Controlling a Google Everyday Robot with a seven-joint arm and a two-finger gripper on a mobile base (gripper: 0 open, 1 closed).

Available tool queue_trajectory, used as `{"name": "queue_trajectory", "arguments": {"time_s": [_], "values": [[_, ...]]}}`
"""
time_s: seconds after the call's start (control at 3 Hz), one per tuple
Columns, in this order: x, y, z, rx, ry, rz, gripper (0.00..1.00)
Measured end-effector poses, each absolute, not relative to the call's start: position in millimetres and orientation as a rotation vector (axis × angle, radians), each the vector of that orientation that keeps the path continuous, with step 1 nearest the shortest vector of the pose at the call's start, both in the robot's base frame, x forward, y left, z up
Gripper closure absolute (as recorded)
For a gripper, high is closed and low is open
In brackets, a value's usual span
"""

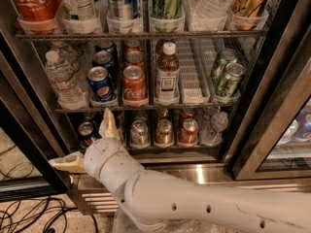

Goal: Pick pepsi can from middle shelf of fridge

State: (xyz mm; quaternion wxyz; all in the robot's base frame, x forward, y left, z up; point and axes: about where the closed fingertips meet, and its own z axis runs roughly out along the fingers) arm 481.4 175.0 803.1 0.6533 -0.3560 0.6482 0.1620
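The fridge (204, 171) stands open in front of me, its steel base at the bottom. On the middle shelf (194, 100) a blue pepsi can (101, 84) stands at the front of the second lane from the left, with two more blue cans behind it. My gripper (80, 138) is low at the left, below and in front of that shelf, under the pepsi can. Its two tan fingers are spread wide and hold nothing: one finger (109, 124) points up at the shelf edge, the other points left.
Red Coca-Cola cans (133, 85) stand right of the pepsi can, then a brown bottle (167, 74) and green cans (226, 78). Water bottles (62, 79) stand to its left. Several cans line the lower shelf. The glass door's black edge (269, 106) is at left. Cables lie on the floor at left.
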Motion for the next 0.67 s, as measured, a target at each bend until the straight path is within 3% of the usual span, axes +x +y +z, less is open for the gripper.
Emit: {"name": "queue_trajectory", "arguments": {"time_s": [0.33, 0.67], "values": [[494.3, 165.1, 804.5, -0.757, 1.476, 0.289, 0.00], [507.1, 156.9, 812.4, -0.721, 1.456, 0.215, 0.09]]}}
